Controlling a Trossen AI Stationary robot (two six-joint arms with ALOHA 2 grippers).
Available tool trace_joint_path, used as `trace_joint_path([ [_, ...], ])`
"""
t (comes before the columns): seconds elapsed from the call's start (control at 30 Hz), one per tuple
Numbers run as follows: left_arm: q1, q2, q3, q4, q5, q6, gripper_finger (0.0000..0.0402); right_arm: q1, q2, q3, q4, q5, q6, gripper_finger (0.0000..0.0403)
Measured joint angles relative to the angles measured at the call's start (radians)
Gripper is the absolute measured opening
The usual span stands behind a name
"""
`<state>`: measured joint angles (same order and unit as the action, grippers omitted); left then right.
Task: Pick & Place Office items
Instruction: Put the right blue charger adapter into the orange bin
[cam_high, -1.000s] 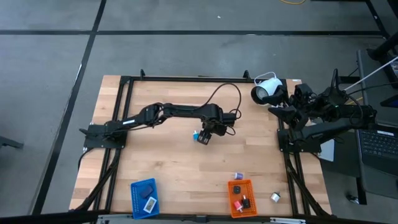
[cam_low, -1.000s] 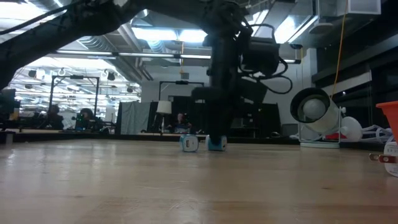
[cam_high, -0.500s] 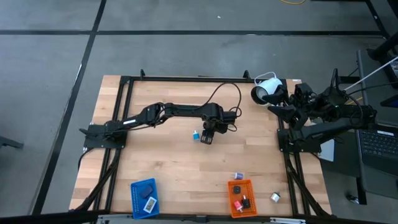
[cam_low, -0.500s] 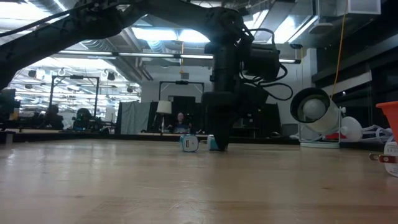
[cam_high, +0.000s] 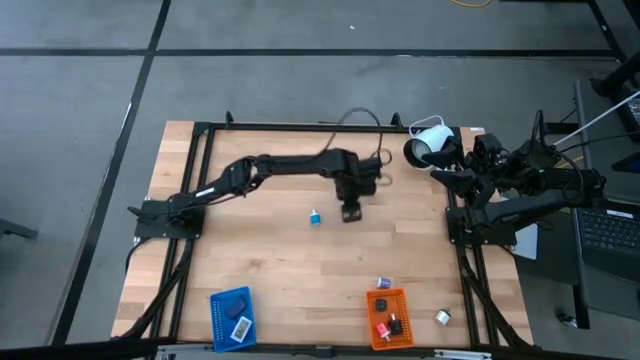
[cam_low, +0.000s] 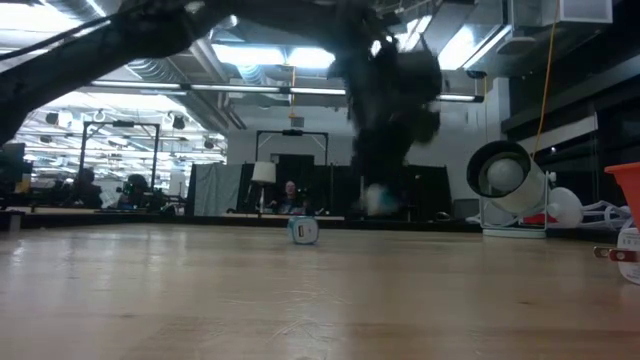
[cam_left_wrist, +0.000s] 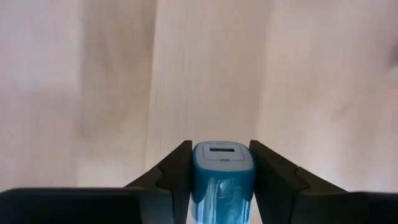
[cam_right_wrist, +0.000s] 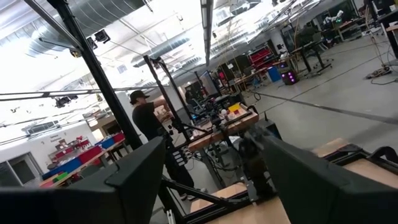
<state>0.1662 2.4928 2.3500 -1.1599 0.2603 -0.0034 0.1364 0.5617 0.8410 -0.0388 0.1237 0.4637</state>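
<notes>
My left gripper (cam_high: 350, 212) hangs over the table's middle, shut on a small light-blue chunk (cam_left_wrist: 222, 173); in the low view the gripper (cam_low: 380, 200) is a blur above the wood. A second light-blue and white piece (cam_high: 314, 217) (cam_low: 304, 230) rests on the table just left of it. A purple piece (cam_high: 382, 284) lies by the orange tray (cam_high: 388, 318), which holds red and black-white pieces. The blue tray (cam_high: 232, 317) holds flat rectangles. My right gripper (cam_right_wrist: 211, 186) is open and parked at the table's right edge. My left gripper pinches the light-blue chunk between its two fingers (cam_left_wrist: 171, 177), which press on its two opposite sides (cam_left_wrist: 200, 177). The fingers come from above, pointing down. The chunk is lifted clear of the table, and its end face (cam_left_wrist: 222, 151) sticks out past the fingertips.
A white round lamp-like device (cam_high: 430, 142) stands at the far right corner. A small silver-white piece (cam_high: 441, 316) lies right of the orange tray. A black frame (cam_high: 300, 127) runs along the table's edges. Bare wood lies between the gripper and the trays.
My left gripper, now shut on the light-blue chunk, has risen from the table and moved toward the right and slightly toward the far edge. The chunk is lifted clear. The other light-blue and white piece has stayed where it was.
</notes>
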Motion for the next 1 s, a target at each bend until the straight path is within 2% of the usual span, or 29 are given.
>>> trace_joint_path([
  [0.1,0.001,-0.048,0.003,0.079,0.041,-0.051,0.0126,0.000,0.000,0.000,-0.002,-0.008,-0.001,0.0279],
  [0.33,-0.066,-0.124,0.004,0.321,0.243,-0.175,0.0126,0.000,0.000,0.000,-0.004,-0.030,-0.008,0.0279],
  [0.47,-0.152,-0.120,0.003,0.441,0.269,-0.276,0.0126,0.000,0.000,0.000,-0.007,-0.045,-0.016,0.0279],
  [0.57,-0.216,-0.113,-0.001,0.505,0.220,-0.354,0.0126,0.000,0.000,0.000,-0.007,-0.074,-0.027,0.0279],
  [0.8,-0.324,-0.083,-0.036,0.753,-0.007,-0.602,0.0126,0.000,0.000,0.000,-0.007,-0.173,-0.024,0.0279],
  [1.0,-0.371,-0.031,-0.039,0.829,-0.123,-0.735,0.0126,0.000,0.000,0.000,-0.010,-0.211,-0.014,0.0279],
])
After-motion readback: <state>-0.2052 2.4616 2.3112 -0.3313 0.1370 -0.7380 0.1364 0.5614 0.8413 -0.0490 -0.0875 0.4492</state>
